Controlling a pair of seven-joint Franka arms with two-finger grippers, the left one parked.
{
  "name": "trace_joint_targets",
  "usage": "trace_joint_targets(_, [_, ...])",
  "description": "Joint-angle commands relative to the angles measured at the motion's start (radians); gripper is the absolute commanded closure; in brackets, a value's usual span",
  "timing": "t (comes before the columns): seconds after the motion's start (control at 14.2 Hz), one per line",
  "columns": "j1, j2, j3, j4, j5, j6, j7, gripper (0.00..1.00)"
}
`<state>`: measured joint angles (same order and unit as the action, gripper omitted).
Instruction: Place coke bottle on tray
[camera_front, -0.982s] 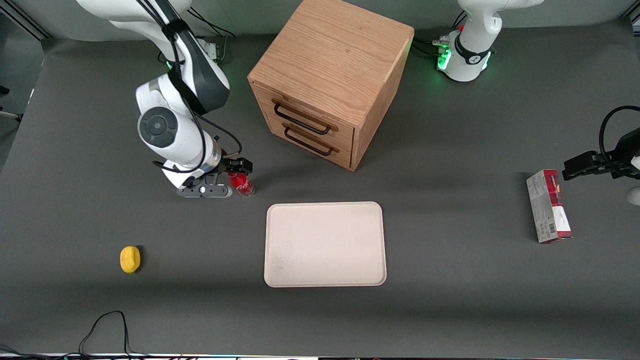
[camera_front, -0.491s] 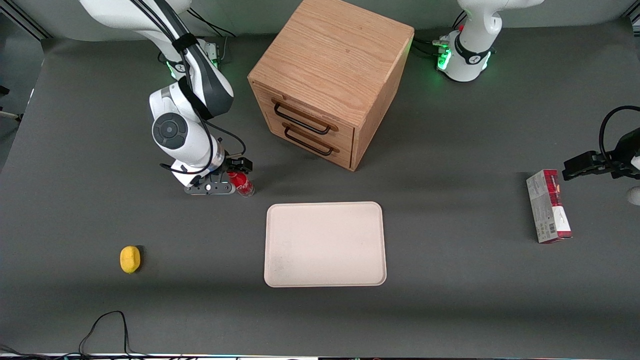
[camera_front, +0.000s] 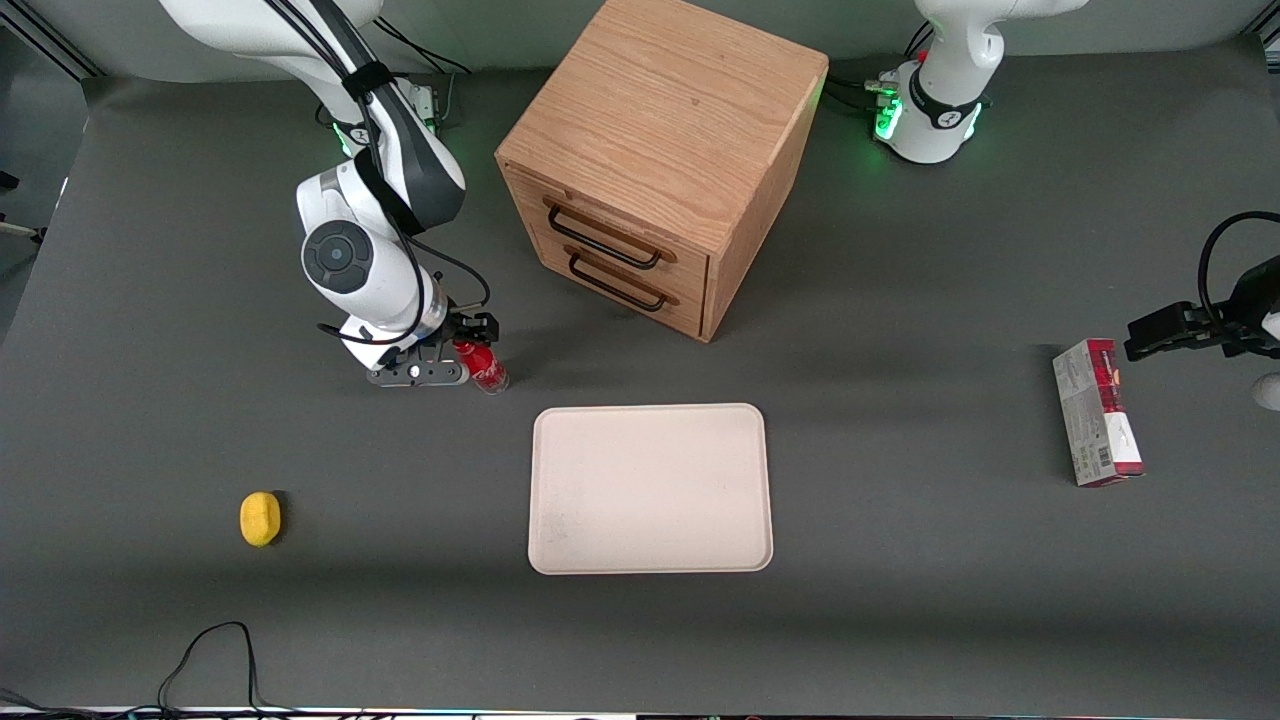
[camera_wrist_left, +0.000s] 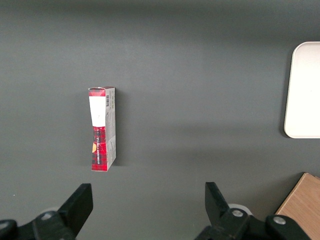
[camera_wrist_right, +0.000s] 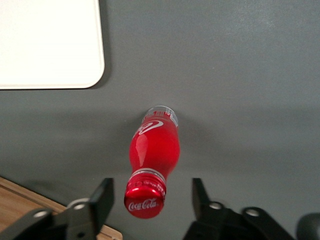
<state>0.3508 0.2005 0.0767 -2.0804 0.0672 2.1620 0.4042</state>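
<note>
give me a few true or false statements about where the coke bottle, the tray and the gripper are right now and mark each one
1. The coke bottle stands on the table, not on the tray. True.
2. The gripper has its jaws clamped on the cap. False: they are open, one on each side of the cap, apart from it.
3. The tray holds a lemon. False: the lemon lies on the table toward the working arm's end.
4. The drawer box is farther from the front camera than the tray. True.

Red coke bottle (camera_wrist_right: 152, 155), cream-white tray (camera_front: 650, 488), yellow lemon (camera_front: 260, 519).
</note>
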Motion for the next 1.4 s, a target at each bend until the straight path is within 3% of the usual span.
trace_joint_targets(0.0, [0.013,-0.029,-0.011,-0.024,-0.015,0.013,-0.004,1.0])
trace_joint_targets(0.42, [0.013,-0.029,-0.011,-0.001,-0.014,0.006,0.004,1.0])
trace_joint_targets(0.56, [0.01,-0.027,-0.011,0.073,-0.012,-0.066,0.022,1.0])
trace_joint_targets(0.91, [-0.021,0.0,-0.028,0.444,0.0,-0.428,0.03,1.0])
trace_joint_targets(1.19, [-0.045,0.207,-0.029,0.965,-0.003,-0.802,0.031,1.0])
trace_joint_targets(1.33, [-0.061,0.282,-0.031,1.101,-0.003,-0.873,0.041,1.0])
